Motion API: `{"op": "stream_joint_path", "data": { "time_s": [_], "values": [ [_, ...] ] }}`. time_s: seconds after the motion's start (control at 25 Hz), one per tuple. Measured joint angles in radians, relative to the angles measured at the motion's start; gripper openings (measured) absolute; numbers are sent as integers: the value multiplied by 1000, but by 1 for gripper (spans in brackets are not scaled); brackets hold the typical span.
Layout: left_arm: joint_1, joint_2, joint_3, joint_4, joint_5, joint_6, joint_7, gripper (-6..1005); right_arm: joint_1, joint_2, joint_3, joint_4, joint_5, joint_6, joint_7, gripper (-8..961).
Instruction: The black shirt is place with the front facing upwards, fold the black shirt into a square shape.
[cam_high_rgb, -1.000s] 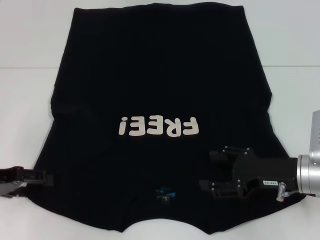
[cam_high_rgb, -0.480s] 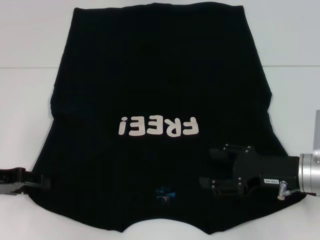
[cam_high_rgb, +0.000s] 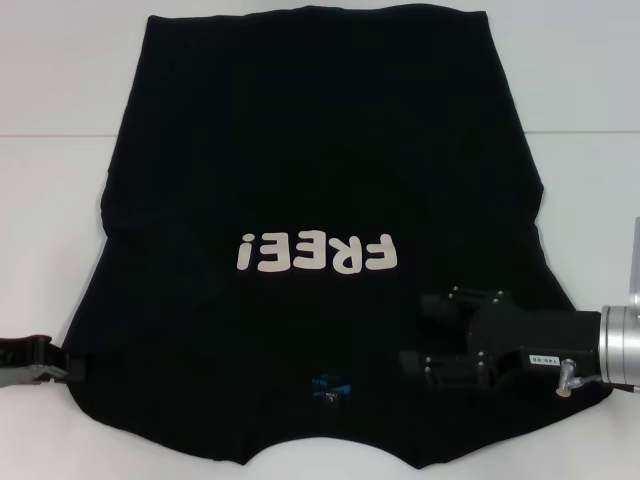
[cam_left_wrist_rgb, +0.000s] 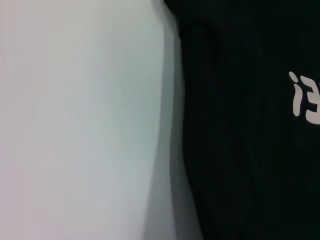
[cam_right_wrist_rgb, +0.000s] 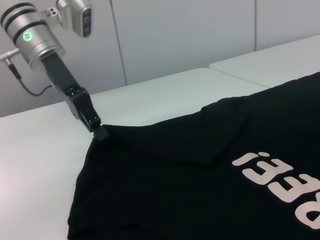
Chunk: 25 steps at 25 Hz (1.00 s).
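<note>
head: black shirt (cam_high_rgb: 320, 200) spread flat on white counter (cam_high_rgb: 50, 200), lettering up; right hand (cam_high_rgb: 415, 348) over its near-right part, fingers spread; left hand (cam_high_rgb: 72, 345) at its near-left edge, pinching cloth | left wrist: shirt edge on counter | right wrist: left hand (cam_right_wrist_rgb: 100, 132) nipping shirt corner

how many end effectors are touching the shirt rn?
2. Left end effector is at the black shirt's left sleeve edge; right end effector lies over its right shoulder area near the collar. Contact underneath is partly hidden.
</note>
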Motion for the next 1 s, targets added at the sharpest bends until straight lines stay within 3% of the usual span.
{"op": "stream_joint_path", "data": {
  "time_s": [0.16, 0.36, 0.56, 0.64, 0.88, 1.0],
  "values": [
    [0, 1, 0, -3, 0, 0, 2, 107, -1, -3, 0, -9, 0, 0, 47, 884],
    [4, 1, -1, -3, 0, 0, 5, 27, -16, -7, -12, -82, -27, -2, 198, 883],
    [6, 4, -7, -3, 0, 2, 19, 13, -41, -13, -15, -309, -151, -79, 561, 882],
    [7, 5, -8, -1, 0, 6, 27, 14, -38, -25, -16, -411, -226, -140, 753, 882],
    [7, 9, -9, 4, -1, 7, 39, 17, 31, -111, -8, -560, -442, -329, 1310, 884],
    [7, 10, -10, 4, -1, 3, 48, 18, 58, -123, -6, -566, -544, -350, 1408, 877]
  ]
}}
